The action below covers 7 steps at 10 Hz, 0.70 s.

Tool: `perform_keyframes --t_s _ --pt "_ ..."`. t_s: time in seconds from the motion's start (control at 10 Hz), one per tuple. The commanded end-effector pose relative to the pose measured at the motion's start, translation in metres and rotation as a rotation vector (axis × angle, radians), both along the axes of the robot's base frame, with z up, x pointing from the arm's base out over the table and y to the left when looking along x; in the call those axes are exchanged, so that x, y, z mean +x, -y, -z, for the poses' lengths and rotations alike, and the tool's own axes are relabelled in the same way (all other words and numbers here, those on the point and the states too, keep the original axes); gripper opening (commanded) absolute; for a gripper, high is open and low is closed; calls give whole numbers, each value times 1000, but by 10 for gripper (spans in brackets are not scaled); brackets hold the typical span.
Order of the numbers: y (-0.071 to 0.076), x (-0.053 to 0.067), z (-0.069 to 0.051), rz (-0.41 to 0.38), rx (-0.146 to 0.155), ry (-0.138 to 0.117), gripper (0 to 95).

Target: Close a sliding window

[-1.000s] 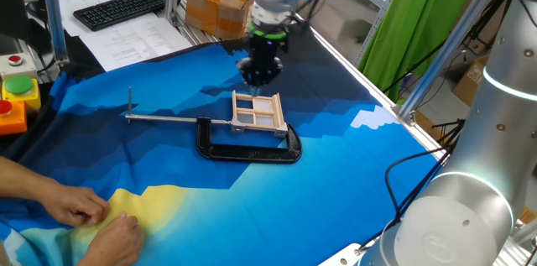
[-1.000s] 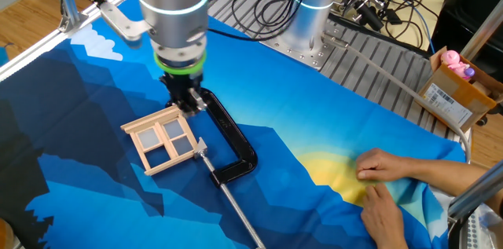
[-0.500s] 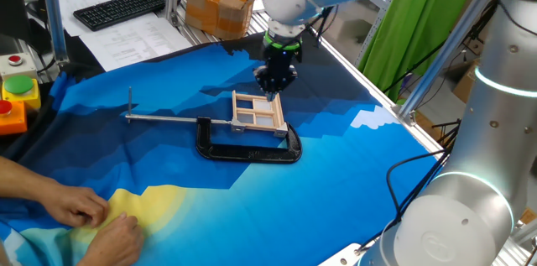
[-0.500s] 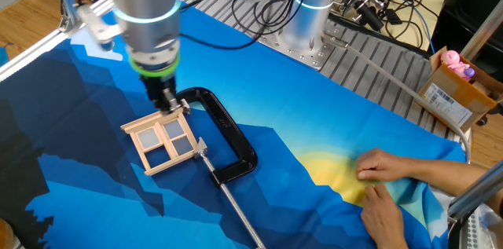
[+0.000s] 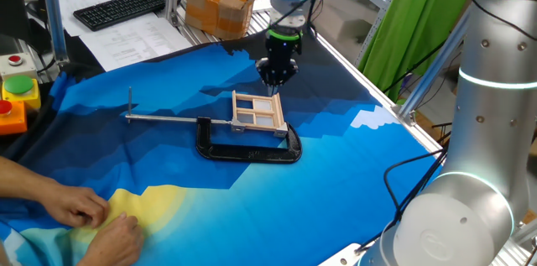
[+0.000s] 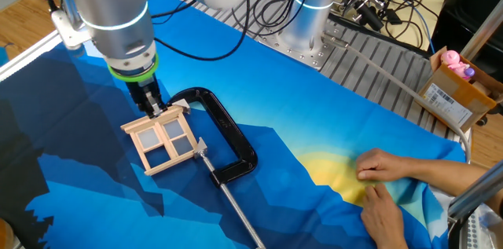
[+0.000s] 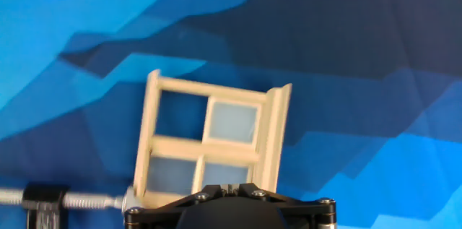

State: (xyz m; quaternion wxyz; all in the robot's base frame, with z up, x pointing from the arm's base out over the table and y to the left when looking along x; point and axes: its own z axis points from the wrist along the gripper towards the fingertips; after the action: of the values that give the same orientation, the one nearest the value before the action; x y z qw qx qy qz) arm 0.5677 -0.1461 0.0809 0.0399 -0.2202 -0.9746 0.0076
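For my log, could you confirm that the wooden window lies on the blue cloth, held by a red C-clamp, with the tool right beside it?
Not quite: the C-clamp is black, not red, as the other fixed view shows. The rest holds: the window lies on the blue cloth, with the tool right beside it.

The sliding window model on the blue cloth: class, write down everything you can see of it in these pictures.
The sliding window is a small rectangular frame of pale bare wood with thin crossbars dividing it into four panes, some translucent grey. It lies flat on the blue cloth, inside the opening of a black C-clamp whose screw end meets its edge. The gripper hangs at one corner; it does not touch. In the hand view one side rail looks skewed.
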Motion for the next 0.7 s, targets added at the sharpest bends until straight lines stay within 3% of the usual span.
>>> perform_keyframes --t_s 0.1,0.2,0.4,0.6,0.7 --pt "0 -2 -1 62 43 42 0" --pt "0 -2 -1 68 48 34 0" --pt "-6 -2 10 91 82 10 0" --pt "-7 -3 9 73 91 -28 0" --pt "-7 -3 9 69 90 -30 0"
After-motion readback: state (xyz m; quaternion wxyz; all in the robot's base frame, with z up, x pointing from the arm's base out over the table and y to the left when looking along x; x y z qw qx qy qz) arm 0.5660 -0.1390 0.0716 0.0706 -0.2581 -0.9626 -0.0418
